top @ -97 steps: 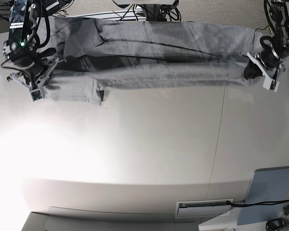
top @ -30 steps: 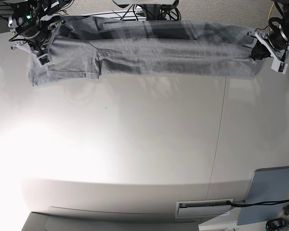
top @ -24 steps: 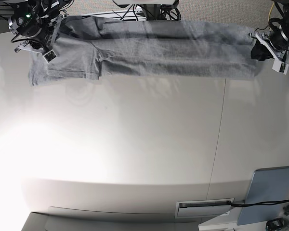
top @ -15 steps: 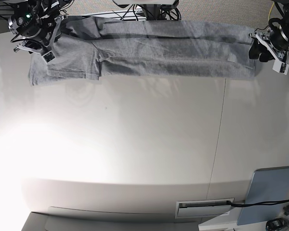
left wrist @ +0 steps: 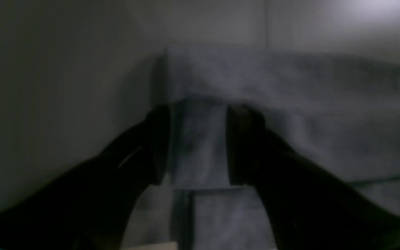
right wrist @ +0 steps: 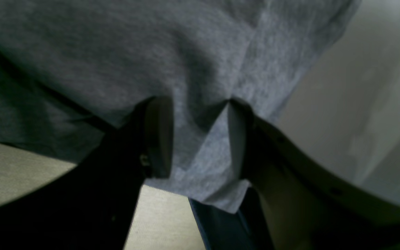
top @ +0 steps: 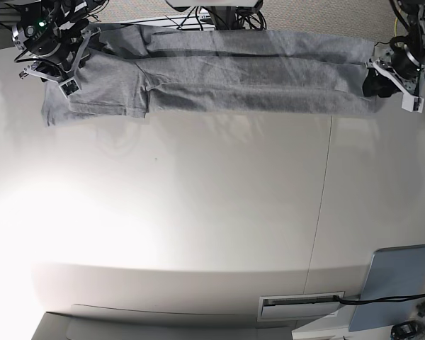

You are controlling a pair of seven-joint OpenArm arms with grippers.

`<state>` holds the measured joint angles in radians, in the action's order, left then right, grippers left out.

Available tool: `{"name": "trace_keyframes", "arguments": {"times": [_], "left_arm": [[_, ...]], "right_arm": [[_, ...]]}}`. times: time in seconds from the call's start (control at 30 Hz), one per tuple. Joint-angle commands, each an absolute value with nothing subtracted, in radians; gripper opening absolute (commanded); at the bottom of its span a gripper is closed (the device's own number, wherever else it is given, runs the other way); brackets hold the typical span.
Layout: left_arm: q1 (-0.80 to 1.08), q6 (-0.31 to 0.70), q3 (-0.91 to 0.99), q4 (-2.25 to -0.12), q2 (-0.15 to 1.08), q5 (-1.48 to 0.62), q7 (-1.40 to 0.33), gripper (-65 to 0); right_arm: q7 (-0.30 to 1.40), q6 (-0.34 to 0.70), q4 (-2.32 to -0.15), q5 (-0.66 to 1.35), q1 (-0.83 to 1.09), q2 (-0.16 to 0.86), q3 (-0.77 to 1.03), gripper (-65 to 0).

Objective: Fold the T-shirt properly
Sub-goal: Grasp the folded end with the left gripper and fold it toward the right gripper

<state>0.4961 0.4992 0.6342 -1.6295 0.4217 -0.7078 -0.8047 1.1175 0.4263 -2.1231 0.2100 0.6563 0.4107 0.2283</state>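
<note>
T-shirt (top: 227, 78): long axis spans my two arms along the bench's (top: 219, 212) far edge. Left end effector (left wrist: 196, 144) and right end effector (right wrist: 194, 139): jaws apart, cloth between.

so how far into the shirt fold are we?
Early. Done: the T-shirt lies doubled into one long band along the table's far edge. In hand: the left gripper and right gripper sit at opposite ends, jaws apart with cloth between them, not pinched. Left: sleeves and the crosswise folds.
</note>
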Motion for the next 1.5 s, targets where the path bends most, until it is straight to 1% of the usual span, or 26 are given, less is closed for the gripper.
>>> {"name": "trace_keyframes", "arguments": {"times": [0.0,0.07,0.17,0.27,0.37,0.47,0.57,0.63,0.7,0.83,0.93,1.07,1.1,1.17,1.27,1.33,1.47], "left_arm": [[0.492,0.5,0.644,-1.617,0.441,-0.695,-0.788,-37.4],[0.484,0.514,0.644,-1.568,0.442,-0.663,-0.788,-37.4],[0.485,0.609,0.644,-1.516,0.441,-0.659,-0.819,-37.5],[0.485,0.678,0.644,-1.487,0.441,-0.723,-0.869,-37.5],[0.484,0.698,0.644,-1.483,0.442,-0.817,-0.919,-38.5],[0.478,0.698,0.644,-1.483,0.442,-0.88,-0.965,-46.1],[0.47,0.698,0.644,-1.483,0.448,-0.876,-0.96,-56.7],[0.453,0.698,0.644,-1.484,0.457,-0.868,-0.96,-62.0],[0.434,0.654,0.644,-1.484,0.472,-0.868,-0.957,-65.0],[0.378,0.562,0.644,-1.484,0.522,-0.86,-0.95,-65.0],[0.337,0.53,0.644,-1.486,0.56,-0.797,-0.943,-65.0],[0.321,0.53,0.644,-1.522,0.59,-0.771,-0.97,-65.0],[0.322,0.525,0.644,-1.548,0.59,-0.77,-0.995,-65.0],[0.325,0.48,0.644,-1.621,0.582,-0.771,-1.067,-65.0],[0.359,0.426,0.644,-1.773,0.573,-0.805,-1.129,-65.0],[0.394,0.418,0.644,-1.891,0.556,-0.836,-1.146,-65.0],[0.492,0.414,0.644,-2.09,0.482,-0.899,-1.145,-65.0]], "right_arm": [[1.106,0.421,-2.142,0.208,0.659,0.424,0.238,-39.3],[1.102,0.421,-2.142,0.208,0.659,0.424,0.238,-39.3],[1.084,0.421,-2.142,0.208,0.659,0.424,0.238,-39.3],[1.07,0.421,-2.142,0.208,0.656,0.424,0.237,-39.3],[1.069,0.421,-2.142,0.208,0.648,0.424,0.238,-39.3],[1.069,0.421,-2.142,0.208,0.635,0.424,0.238,-39.3],[1.065,0.421,-2.142,0.208,0.633,0.424,0.238,-39.3],[1.052,0.421,-2.142,0.208,0.631,0.424,0.238,-39.3],[1.017,0.421,-2.142,0.208,0.631,0.424,0.238,-39.3],[0.94,0.421,-2.142,0.208,0.631,0.424,0.238,-39.4],[0.916,0.421,-2.142,0.208,0.622,0.424,0.238,-39.4],[0.916,0.421,-2.142,0.208,0.597,0.424,0.238,-39.4],[0.915,0.42,-2.142,0.208,0.59,0.424,0.237,-39.4],[0.915,0.414,-2.141,0.208,0.577,0.424,0.237,-39.4],[0.915,0.395,-2.14,0.208,0.561,0.424,0.237,-39.4],[0.915,0.392,-2.14,0.208,0.556,0.424,0.237,-39.4],[0.915,0.392,-2.14,0.208,0.556,0.424,0.237,-39.4]]}}
